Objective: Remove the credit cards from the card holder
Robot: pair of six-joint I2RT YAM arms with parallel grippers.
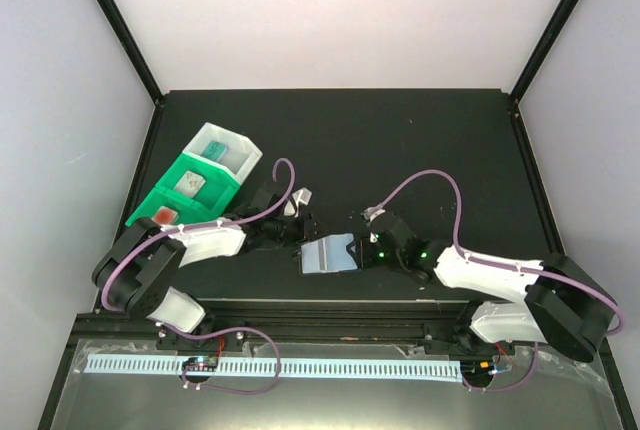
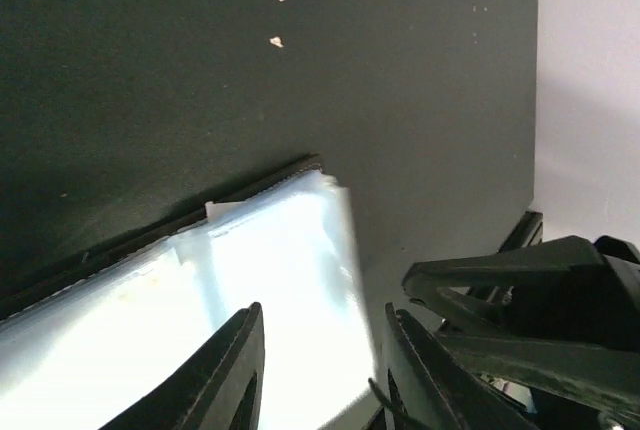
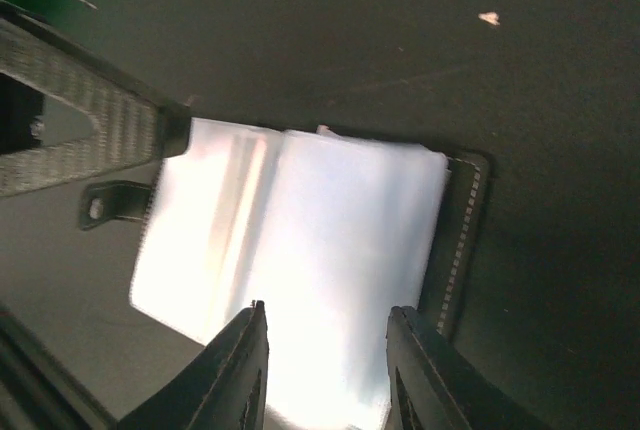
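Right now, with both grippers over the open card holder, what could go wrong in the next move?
1. The left gripper and the right gripper hang close together over the small card holder; they might collide.
2. Both have their jaws apart, so nothing seems to pin the holder; a pull could drag it across the table.
3. The clear pockets glare white, so a pinch may catch only plastic, not a card.

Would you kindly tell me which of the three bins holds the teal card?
The white bin, farthest from the arms, holds the teal card; the middle green bin holds a pale card and the nearest green bin a reddish one.
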